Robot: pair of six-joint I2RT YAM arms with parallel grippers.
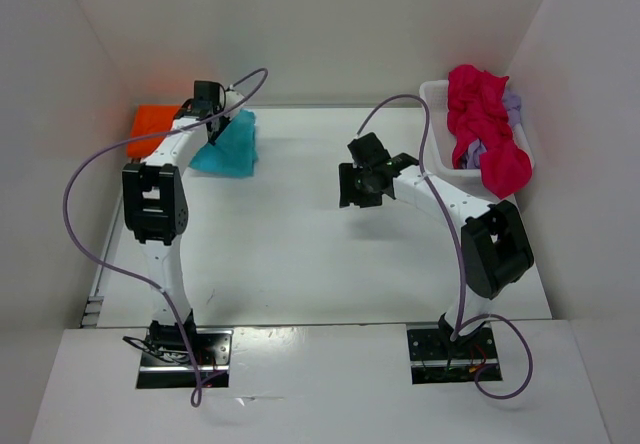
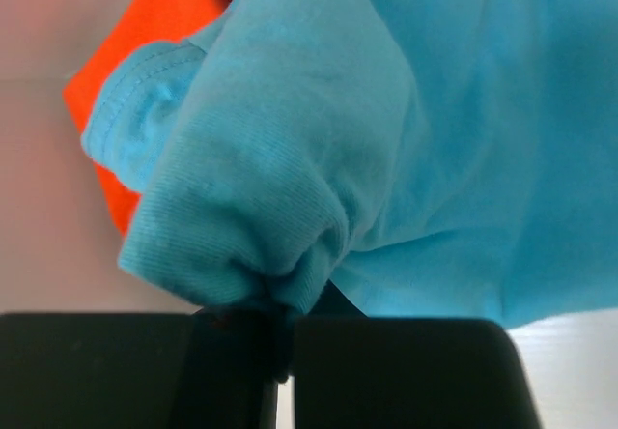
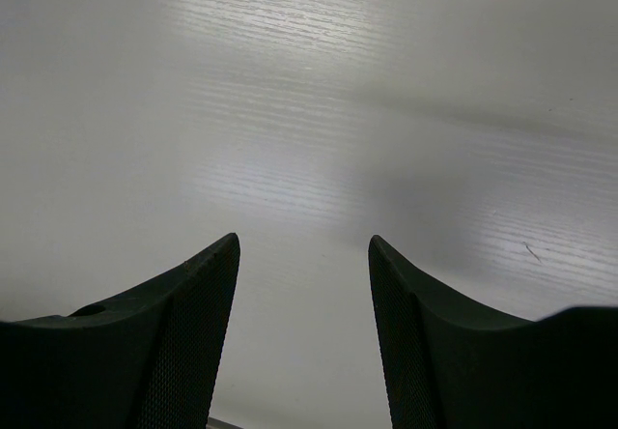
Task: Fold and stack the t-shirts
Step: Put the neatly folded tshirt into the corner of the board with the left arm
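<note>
Overhead and wrist views of two arms at a white surface point(image 1: 300, 254), with positions given relative to the white mesh basket point(image 1: 432, 99). The basket stands at the far right of the surface, against the right wall. The magenta-red shirt point(image 1: 485, 124) lies crumpled in the basket, heaped above its rim and hanging over its near end. The pale lavender shirt point(image 1: 512, 104) lies beneath it in the same basket and shows only in small patches at the far side and between the red folds. The turquoise shirt point(image 1: 230, 146) is well apart from the basket, across the surface to its left, folded into a compact packet. The orange shirt point(image 1: 155, 124) lies farther from the basket again, just beyond the turquoise one and touching it, near the left wall. The left pincer point(image 2: 280, 318) is closed, its jaws meeting on a bunched fold of the turquoise shirt near a hemmed edge; in the left wrist view the cloth fills most of the field, with the orange shirt behind it. The right pincer point(image 3: 304, 255) is just to the left of the basket, over bare surface, its jaws standing moderately wide apart with nothing between them; its wrist view shows only the two dark textured fingers point(image 3: 183, 332) and the surface
</note>
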